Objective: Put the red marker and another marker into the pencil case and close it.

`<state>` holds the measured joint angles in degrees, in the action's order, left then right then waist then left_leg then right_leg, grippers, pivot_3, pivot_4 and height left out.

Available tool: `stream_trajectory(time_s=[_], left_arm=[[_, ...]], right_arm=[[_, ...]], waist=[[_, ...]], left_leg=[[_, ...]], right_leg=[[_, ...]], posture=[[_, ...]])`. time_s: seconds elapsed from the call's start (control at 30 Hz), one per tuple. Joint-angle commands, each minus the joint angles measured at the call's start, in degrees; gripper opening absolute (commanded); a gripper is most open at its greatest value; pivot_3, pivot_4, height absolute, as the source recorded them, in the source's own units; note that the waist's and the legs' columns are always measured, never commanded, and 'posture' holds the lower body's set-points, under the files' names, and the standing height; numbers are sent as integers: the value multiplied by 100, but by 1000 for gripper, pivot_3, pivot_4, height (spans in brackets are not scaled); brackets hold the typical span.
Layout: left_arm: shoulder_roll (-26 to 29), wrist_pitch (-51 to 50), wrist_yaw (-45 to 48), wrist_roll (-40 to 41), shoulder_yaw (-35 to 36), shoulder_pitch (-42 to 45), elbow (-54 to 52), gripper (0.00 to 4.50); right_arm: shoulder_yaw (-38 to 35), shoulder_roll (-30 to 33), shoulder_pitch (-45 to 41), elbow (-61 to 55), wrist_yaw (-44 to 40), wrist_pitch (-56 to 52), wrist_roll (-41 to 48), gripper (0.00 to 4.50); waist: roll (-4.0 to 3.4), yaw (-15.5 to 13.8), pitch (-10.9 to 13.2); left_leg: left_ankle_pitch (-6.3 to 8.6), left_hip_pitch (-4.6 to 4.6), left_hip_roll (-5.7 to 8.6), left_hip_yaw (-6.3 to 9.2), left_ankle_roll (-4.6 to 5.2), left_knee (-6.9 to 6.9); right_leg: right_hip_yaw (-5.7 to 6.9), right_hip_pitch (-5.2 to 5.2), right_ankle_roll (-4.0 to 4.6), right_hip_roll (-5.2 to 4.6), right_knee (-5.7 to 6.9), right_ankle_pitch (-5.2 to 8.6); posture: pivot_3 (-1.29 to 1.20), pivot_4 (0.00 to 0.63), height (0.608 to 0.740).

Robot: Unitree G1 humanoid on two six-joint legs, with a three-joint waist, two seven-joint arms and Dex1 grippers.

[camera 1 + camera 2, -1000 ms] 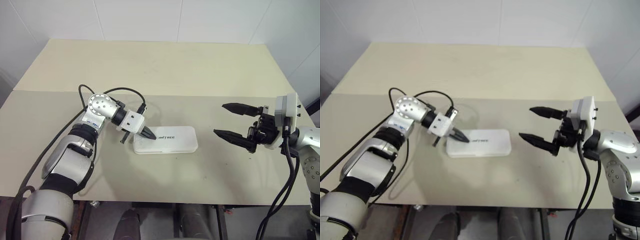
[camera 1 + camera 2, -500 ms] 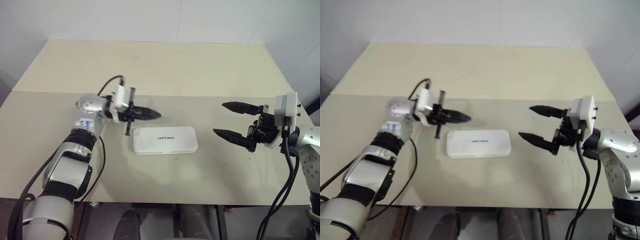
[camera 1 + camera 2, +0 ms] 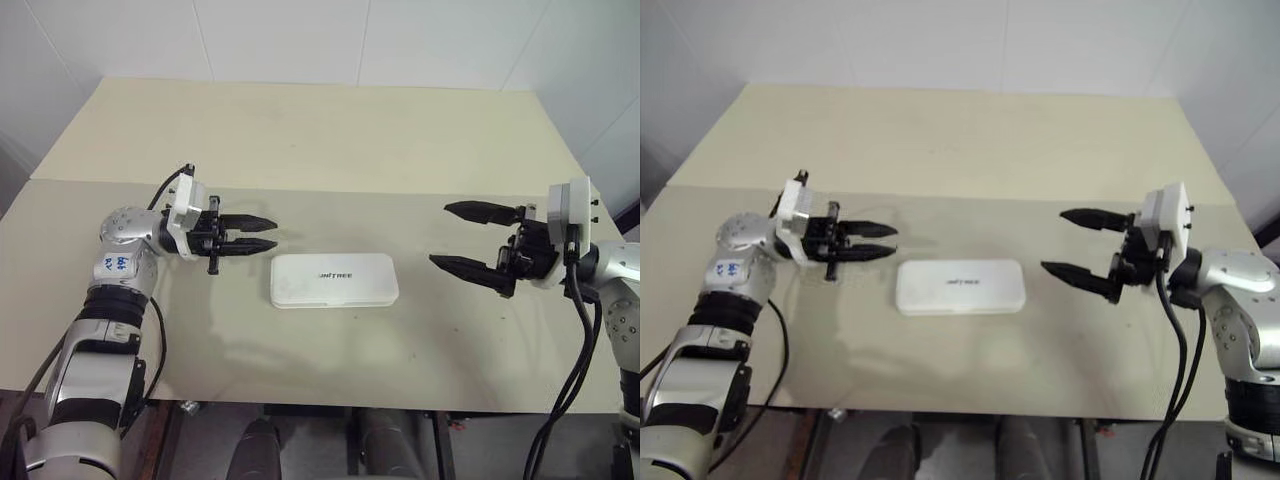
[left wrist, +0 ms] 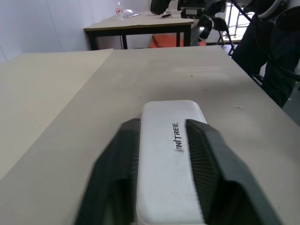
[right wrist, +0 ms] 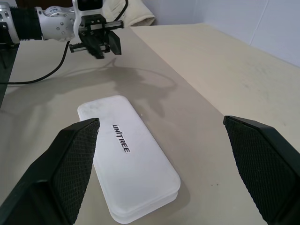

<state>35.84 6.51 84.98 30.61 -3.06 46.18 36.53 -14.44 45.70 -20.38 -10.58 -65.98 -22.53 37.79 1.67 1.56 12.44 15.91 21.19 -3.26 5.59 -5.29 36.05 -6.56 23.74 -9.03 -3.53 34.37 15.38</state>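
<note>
The pencil case [image 3: 334, 280] lies flat with its lid down in the middle of the surface [image 3: 300, 140], its lettering facing up, and neither marker can be seen on the surface around it, so I judge the closing step to be done or all but done. The left gripper [image 3: 262, 233] hovers just beside the case's left end, pointing level toward it, its fingers [image 3: 250, 222] slightly parted and holding nothing. The right gripper [image 3: 463, 238] hangs well apart from the case on the right, its fingers [image 3: 470, 267] spread wide and empty. What remains, as I read it, is only to check that the lid sits flush all round; if a gap shows, a light press on top would settle it.
</note>
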Motion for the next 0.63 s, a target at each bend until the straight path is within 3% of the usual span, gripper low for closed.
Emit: stream_trajectory(time_s=[0.03,0.17,0.2,0.47,0.63], left_arm=[[-4,-134,-30,-101,191,-94,-414,2889],[81,-253,82,-63,385,-146,-546,4299],[98,-264,110,-68,432,-135,-529,4455],[273,-147,75,-336,761,110,-74,4455],[28,31,-6,-366,870,132,-112,4455]], right_arm=[[-23,136,-180,86,-107,72,-15,4500],[29,123,-282,50,-46,47,-86,4500],[30,117,-290,29,-25,35,-96,4500],[-284,240,128,-346,102,-157,56,4500],[-155,9,269,-508,367,-132,76,4500]], waist=[[-1,5,0],[-1,15,1],[-1,20,1],[-1,10,0],[-1,5,0]], left_leg=[[0,-1,0,0,0,-1],[0,-1,0,0,0,-2],[0,-1,-1,0,0,-2],[0,0,0,0,0,-1],[0,1,0,0,0,-1]], right_leg=[[0,0,0,0,0,0],[0,1,1,0,-1,0],[0,1,1,1,-1,1],[0,1,1,0,-1,1],[0,1,1,0,-3,0]], posture=[[0,150,740],[0,150,740],[0,150,740],[0,150,740],[0,150,740]])
